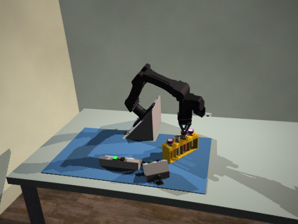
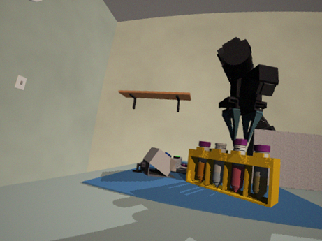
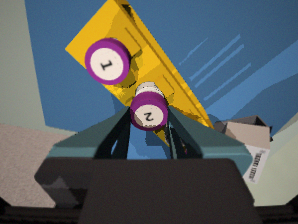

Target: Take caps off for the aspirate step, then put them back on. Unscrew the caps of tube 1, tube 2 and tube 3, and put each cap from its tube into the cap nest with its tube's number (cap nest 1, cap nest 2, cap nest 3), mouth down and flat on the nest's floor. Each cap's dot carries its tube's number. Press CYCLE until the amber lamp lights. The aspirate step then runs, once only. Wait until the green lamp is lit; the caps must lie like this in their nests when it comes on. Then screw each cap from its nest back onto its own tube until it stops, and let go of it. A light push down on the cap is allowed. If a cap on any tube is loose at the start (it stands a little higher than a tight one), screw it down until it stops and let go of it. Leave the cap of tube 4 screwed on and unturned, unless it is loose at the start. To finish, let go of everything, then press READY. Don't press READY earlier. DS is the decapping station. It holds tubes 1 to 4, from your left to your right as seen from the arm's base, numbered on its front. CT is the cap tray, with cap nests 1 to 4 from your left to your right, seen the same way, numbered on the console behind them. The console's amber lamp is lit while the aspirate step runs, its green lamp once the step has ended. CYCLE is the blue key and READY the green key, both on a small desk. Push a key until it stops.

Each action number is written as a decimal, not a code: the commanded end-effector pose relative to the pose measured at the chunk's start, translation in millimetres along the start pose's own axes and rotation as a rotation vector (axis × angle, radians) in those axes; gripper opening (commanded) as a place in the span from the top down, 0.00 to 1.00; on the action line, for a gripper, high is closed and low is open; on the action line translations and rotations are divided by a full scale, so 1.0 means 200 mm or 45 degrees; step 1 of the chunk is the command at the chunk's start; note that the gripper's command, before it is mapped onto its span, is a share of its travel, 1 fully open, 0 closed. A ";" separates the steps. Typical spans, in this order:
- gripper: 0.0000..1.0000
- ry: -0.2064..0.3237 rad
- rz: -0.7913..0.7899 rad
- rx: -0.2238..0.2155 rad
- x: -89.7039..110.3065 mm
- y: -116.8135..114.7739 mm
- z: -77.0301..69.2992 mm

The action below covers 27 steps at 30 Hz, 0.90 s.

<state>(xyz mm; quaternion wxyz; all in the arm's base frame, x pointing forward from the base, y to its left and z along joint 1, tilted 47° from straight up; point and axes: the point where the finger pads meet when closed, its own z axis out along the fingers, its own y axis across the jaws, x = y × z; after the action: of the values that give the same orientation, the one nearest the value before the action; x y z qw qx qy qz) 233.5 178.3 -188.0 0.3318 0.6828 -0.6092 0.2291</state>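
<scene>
The yellow decapping station (image 2: pixel 233 175) stands on the blue mat and holds four tubes. My gripper (image 2: pixel 242 139) points straight down and is shut on the purple cap marked 2 (image 3: pixel 149 113). The cap sits on top of tube 2 (image 2: pixel 236 172), and the tube's white thread shows under it. Tube 1 beside it carries its cap marked 1 (image 3: pixel 106 61). Tube 3 (image 2: pixel 220 147) has a bare white neck with no cap. Tube 4 at the other end carries a purple cap (image 2: pixel 204 144). In the top view the gripper (image 1: pixel 184 134) is over the rack's third tube from the left.
The grey console with the cap tray (image 1: pixel 120 162) lies at the mat's front and shows a bright green light (image 1: pixel 114 157). The small key desk (image 1: pixel 156 169) with the green and blue keys stands beside it. A grey wedge panel (image 1: pixel 146 124) stands behind the rack.
</scene>
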 end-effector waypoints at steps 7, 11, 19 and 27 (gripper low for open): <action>1.00 -0.021 0.007 0.019 -0.01 -0.02 -0.02; 1.00 -0.021 0.007 0.019 -0.01 -0.02 -0.02; 1.00 -0.021 0.007 0.019 -0.01 -0.01 0.00; 1.00 -0.021 0.007 0.019 -0.01 -0.02 0.01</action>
<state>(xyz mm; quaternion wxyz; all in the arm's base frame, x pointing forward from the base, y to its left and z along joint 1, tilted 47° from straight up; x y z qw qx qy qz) 233.5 173.8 -193.3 0.3298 0.6829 -0.6103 0.2290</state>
